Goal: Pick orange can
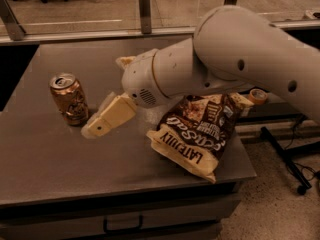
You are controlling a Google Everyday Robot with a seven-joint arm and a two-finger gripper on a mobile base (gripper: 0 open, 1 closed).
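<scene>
gripper (96, 128) just beside upright orange can (69, 99)

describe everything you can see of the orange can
The orange can is a small copper-orange metal soda can with a silver pull-tab top and pale marks on its side. It stands upright on the grey table, towards the picture's left. The gripper sits beside it, about level with its top; whether they touch is unclear.

The orange can (69, 100) is copper-orange with pale logo marks and a silver top. Just beside it hangs the cream pincer (98, 128), on a white arm (240, 54). The bag (197, 136) is dark brown with cream lettering, and the desk (55, 169) is plain grey.
</scene>
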